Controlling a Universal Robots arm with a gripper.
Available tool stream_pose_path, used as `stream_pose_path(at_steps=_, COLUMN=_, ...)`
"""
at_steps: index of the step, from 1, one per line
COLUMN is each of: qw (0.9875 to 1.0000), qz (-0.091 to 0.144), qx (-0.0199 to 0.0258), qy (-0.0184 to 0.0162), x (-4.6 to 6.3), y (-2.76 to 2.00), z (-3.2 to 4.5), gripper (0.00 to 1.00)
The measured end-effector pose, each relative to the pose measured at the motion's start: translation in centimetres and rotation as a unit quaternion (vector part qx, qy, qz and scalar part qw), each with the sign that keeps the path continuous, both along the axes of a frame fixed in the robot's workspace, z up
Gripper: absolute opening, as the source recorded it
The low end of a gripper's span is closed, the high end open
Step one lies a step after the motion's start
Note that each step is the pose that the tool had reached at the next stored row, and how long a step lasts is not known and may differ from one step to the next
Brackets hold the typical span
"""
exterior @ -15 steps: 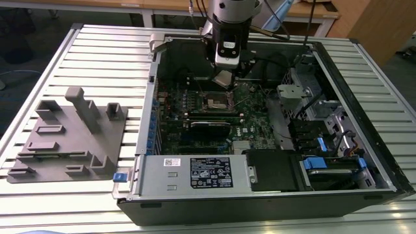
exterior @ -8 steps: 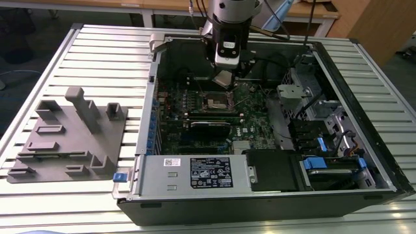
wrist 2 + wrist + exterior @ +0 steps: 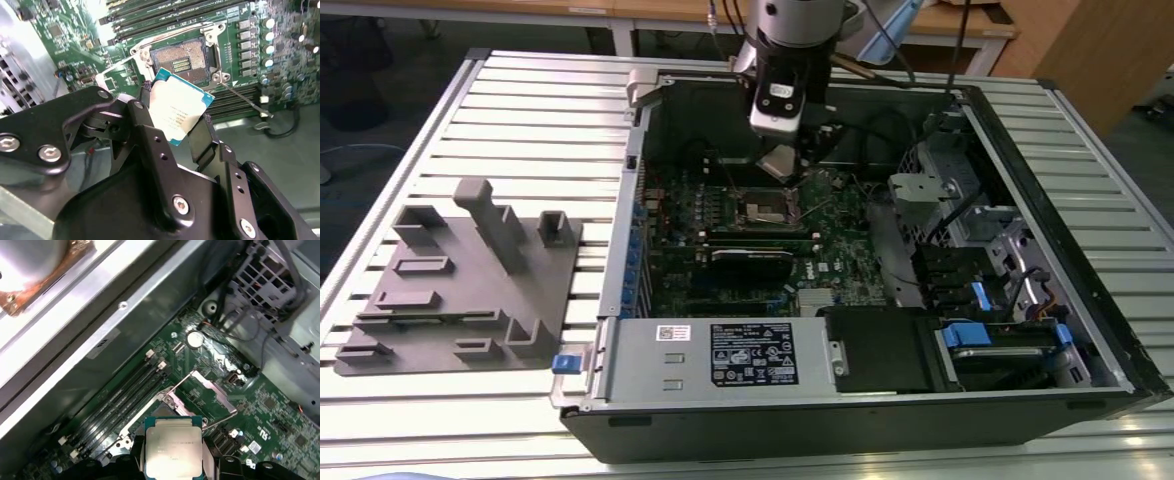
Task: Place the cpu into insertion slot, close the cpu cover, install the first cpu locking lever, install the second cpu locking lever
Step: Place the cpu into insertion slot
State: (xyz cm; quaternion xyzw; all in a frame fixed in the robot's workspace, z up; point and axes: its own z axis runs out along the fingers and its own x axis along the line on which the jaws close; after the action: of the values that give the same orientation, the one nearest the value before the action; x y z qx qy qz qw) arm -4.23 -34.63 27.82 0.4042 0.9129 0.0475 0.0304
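Exterior view, starting from its left: a grey fixture block [image 3: 460,290] lies on the slatted table [image 3: 520,110], well apart from the work. Next comes the open computer case [image 3: 1067,250], with the green motherboard [image 3: 834,260] on its floor. I hang over that board, my gripper [image 3: 785,160] just above the insertion slot [image 3: 771,207] and clear of it. At the exterior view's right sit the drive bays [image 3: 987,290].

In the second wrist view my fingers [image 3: 202,137] are clamped on the cpu [image 3: 181,111] by two opposite edges, its metal top facing the camera, near the bare socket. In the first wrist view the cpu cover [image 3: 210,390] stands swung up at the socket's edge, as far as I can judge from that angle. One locking lever [image 3: 245,100] lies unlatched beside the socket.

I judge the job well under way. The chip is in hand but not yet seated, the cover is not yet shut, and both levers remain to be latched.
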Motion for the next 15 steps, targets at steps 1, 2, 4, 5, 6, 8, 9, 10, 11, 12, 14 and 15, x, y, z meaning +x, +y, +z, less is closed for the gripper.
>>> stream_pose_path(at_steps=1, qw=1.0000, qz=-0.009, qx=0.0000, qy=0.0000, x=0.00, y=0.00, z=0.00, gripper=0.54)
stream_pose_path(at_steps=2, qw=0.9998, qz=-0.018, qx=0.0000, qy=0.0000, x=0.00, y=0.00, z=0.00, gripper=0.54)
stream_pose_path(at_steps=4, qw=0.9994, qz=-0.036, qx=0.0000, qy=0.0000, x=0.00, y=0.00, z=-0.01, gripper=0.54)
stream_pose_path(at_steps=5, qw=0.9990, qz=-0.045, qx=0.0000, qy=0.0000, x=0.00, y=0.00, z=-0.01, gripper=0.54)
stream_pose_path(at_steps=6, qw=0.9985, qz=-0.054, qx=0.0000, qy=0.0000, x=0.00, y=0.00, z=-0.01, gripper=0.54)
stream_pose_path(at_steps=8, qw=0.9974, qz=-0.072, qx=0.0000, qy=0.0000, x=0.00, y=0.00, z=-0.01, gripper=0.54)
stream_pose_path(at_steps=9, qw=0.9967, qz=-0.081, qx=0.0000, qy=0.0000, x=0.00, y=0.00, z=-0.02, gripper=0.54)
stream_pose_path(at_steps=10, qw=0.9959, qz=-0.090, qx=0.0000, qy=0.0000, x=0.00, y=0.00, z=-0.02, gripper=0.54)
stream_pose_path(at_steps=11, qw=0.9951, qz=-0.099, qx=0.0000, qy=0.0000, x=0.00, y=0.00, z=-0.02, gripper=0.54)
stream_pose_path(at_steps=12, qw=0.9941, qz=-0.108, qx=0.0000, qy=0.0000, x=0.00, y=0.00, z=-0.02, gripper=0.54)
stream_pose_path(at_steps=14, qw=0.9931, qz=-0.117, qx=0.0000, qy=0.0000, x=0.00, y=-0.01, z=-0.02, gripper=0.54)
stream_pose_path(at_steps=15, qw=0.9930, qz=-0.118, qx=0.0000, qy=0.0000, x=0.00, y=-0.01, z=-0.02, gripper=0.54)
